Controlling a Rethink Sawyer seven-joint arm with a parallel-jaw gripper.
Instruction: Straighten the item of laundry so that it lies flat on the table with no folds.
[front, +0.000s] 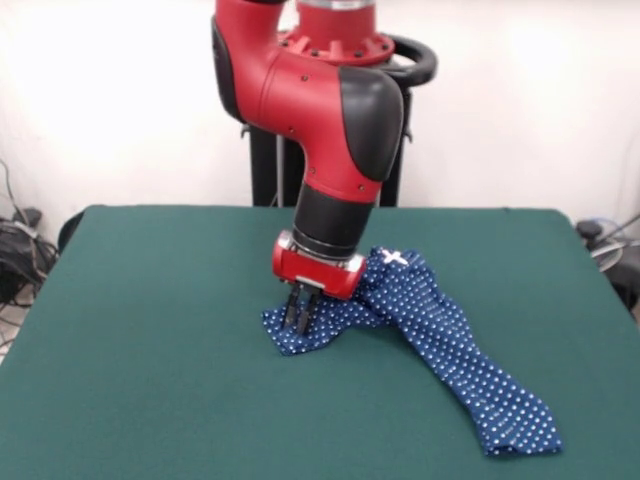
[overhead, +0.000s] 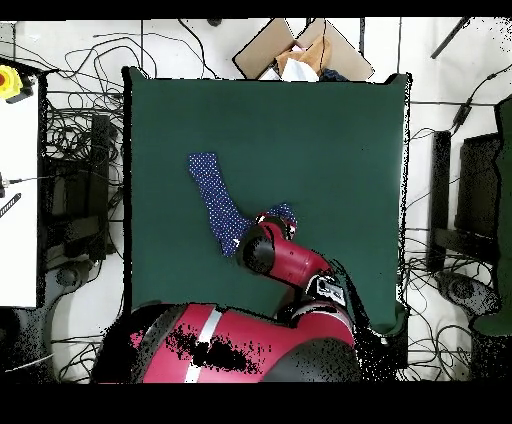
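Looking at the front view, I have the gripper (front: 298, 318) down on the laundry (front: 420, 350), right at the bunched left end of the navy polka-dot trousers. Jaws look drawn close together with cloth bunched around the tips, so I judge they're pinching fabric, tho I can't be 100% sure how much is caught.

Where it sits: trousers are roughly mid worktop (front: 150, 330). One leg runs out long and fairly flat toward the near right in the front view, ending in a folded-over hem. The other part is crumpled in a heap under the gripper. The small pink-white bow (front: 394, 257) shows at the waistband, just right of the wrist, on the far side of the heap. In the overhead view the laundry (overhead: 212, 195) shows as a strip with the arm covering one end.

To do this step well, IMO: keep the pinch on one layer only, lift just enough to clear the heap, then pull left and away from the long leg so the crumpled leg unrolls w/o dragging the whole garment. Go slow; thin cloth slips.

Writing or brands: none readable on the garment, arm or worktop.
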